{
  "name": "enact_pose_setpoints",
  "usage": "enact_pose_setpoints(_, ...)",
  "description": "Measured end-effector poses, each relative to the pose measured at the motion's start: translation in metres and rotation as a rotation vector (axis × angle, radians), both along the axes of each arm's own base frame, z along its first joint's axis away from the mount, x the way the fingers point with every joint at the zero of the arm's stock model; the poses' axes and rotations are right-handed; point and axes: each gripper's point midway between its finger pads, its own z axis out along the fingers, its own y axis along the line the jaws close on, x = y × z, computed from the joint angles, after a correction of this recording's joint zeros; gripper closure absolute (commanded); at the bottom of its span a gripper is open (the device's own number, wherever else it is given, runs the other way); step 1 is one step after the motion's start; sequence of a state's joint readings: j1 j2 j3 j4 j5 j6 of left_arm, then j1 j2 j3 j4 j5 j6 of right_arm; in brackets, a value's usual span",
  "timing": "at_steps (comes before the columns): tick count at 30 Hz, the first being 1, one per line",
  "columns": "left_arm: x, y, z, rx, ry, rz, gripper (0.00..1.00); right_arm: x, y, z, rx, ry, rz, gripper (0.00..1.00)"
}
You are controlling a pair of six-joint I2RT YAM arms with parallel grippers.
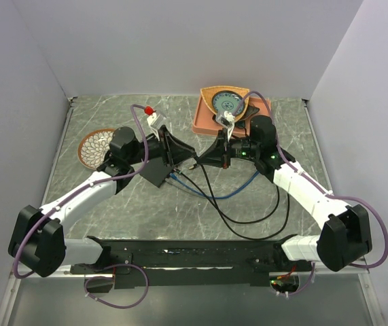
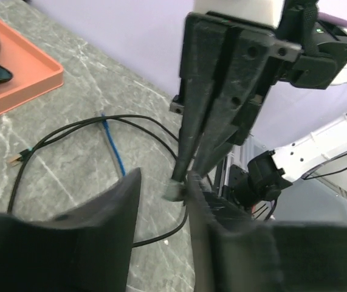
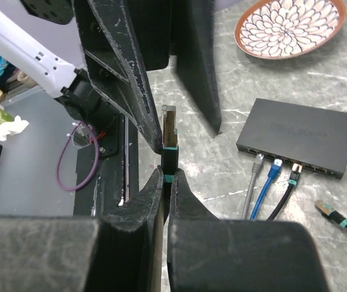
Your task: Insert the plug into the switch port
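My right gripper point(image 3: 168, 176) is shut on a black plug point(image 3: 169, 146) with teal bands, its tip pointing away from the wrist. In the left wrist view the plug point(image 2: 175, 190) hangs between the fingers of my open left gripper point(image 2: 164, 180), close to its right finger point(image 2: 222, 243). The two grippers meet mid-table, the left point(image 1: 178, 153) and the right point(image 1: 204, 159). The flat black switch point(image 3: 301, 131) lies on the table, also in the top view point(image 1: 154, 174). Its port edge point(image 3: 288, 159) holds grey, blue and black cables.
An orange tray point(image 1: 204, 125) with a patterned dish stands at the back right. A patterned bowl point(image 1: 97, 146) sits at the left. Black and blue cables point(image 1: 248, 210) loop over the middle of the table. A loose plug point(image 3: 325, 208) lies near the switch.
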State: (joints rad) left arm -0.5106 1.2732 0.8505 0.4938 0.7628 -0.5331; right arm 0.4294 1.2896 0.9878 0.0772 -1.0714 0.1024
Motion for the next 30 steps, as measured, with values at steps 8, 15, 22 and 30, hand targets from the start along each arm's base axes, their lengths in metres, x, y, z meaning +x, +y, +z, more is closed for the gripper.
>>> enact_pose_setpoints(8,-0.004,-0.003,0.006,-0.018,-0.002,-0.02,0.99,0.005,-0.001,-0.002,-0.031,-0.009,-0.033,0.85)
enact_pose_setpoints(15,0.009,0.0,0.009,-0.04,0.045,0.065,0.99,0.018,-0.004,0.005,-0.095,-0.048,-0.189,0.41)
enact_pose_setpoints(22,0.025,0.005,0.012,-0.072,0.123,0.172,0.99,0.034,-0.006,0.03,-0.146,-0.169,-0.38,0.01)
enact_pose_setpoints(30,0.049,0.02,0.02,-0.078,0.234,0.361,0.99,0.046,-0.009,0.031,-0.245,-0.256,-0.564,0.01)
